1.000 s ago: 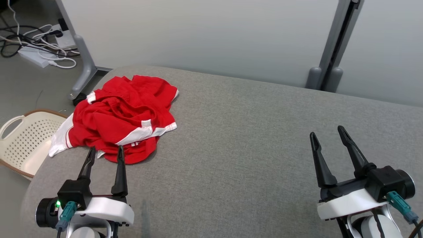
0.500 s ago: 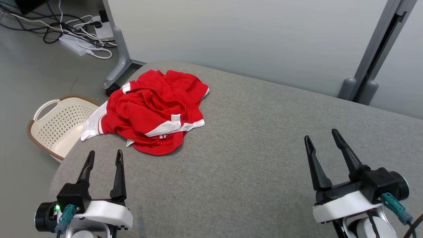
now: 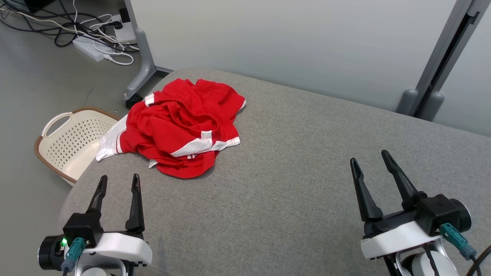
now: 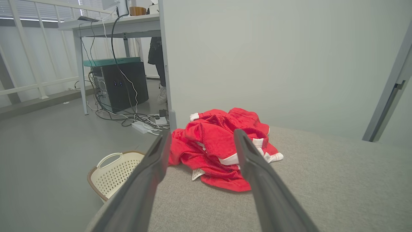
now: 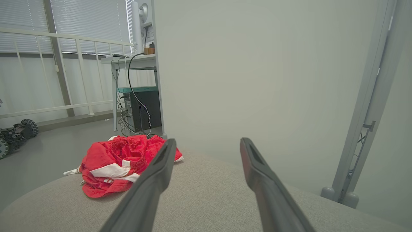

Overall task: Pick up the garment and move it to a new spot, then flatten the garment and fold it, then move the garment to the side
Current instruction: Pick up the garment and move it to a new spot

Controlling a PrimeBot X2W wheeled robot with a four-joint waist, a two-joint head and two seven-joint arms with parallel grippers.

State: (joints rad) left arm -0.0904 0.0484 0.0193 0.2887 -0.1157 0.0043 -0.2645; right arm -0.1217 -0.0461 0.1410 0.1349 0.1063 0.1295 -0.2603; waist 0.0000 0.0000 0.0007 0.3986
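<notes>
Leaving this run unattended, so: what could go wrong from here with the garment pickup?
1. The garment lies bunched at the left edge of the table, with one white flap seemingly over the rim toward the basket. A clumsy nudge could slide it off.
2. It is crumpled in layers, so the open left gripper may pinch just one fold and lift it tangled.

Grey fabric-covered table (image 3: 307, 184) with 1 crumpled red-and-white garment (image 3: 180, 126) near its far-left corner
</notes>
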